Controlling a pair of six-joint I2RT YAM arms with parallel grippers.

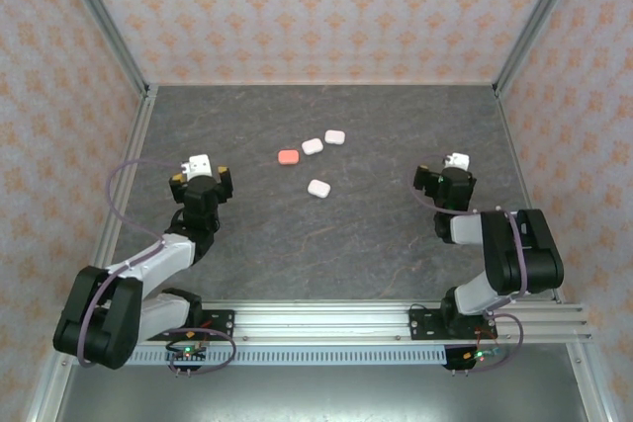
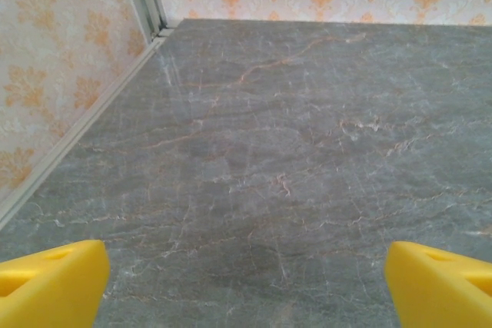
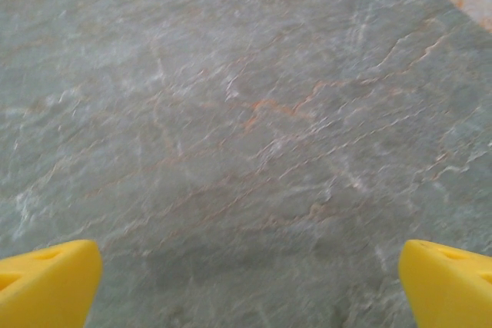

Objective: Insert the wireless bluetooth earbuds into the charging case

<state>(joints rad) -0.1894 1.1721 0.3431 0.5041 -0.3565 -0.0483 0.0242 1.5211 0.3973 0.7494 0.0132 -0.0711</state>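
Three white charging cases (image 1: 313, 146) (image 1: 335, 136) (image 1: 317, 188) and one salmon-red case (image 1: 288, 157) lie shut on the dark stone table, in the middle toward the back. The earbuds are out of view. My left gripper (image 1: 201, 173) hovers left of the cases, well apart from them. In the left wrist view it (image 2: 246, 286) is open, with yellow fingertips (image 2: 54, 286) at the frame's corners and bare table between them. My right gripper (image 1: 442, 175) stands to the right of the cases. It (image 3: 250, 286) is open too, over bare table, its yellow fingertips (image 3: 46, 282) spread wide.
Patterned walls with metal frame posts (image 1: 104, 22) close in the table on three sides. The left wall's base rail (image 2: 77, 132) runs close to my left gripper. An aluminium rail (image 1: 396, 318) carries both arm bases at the near edge.
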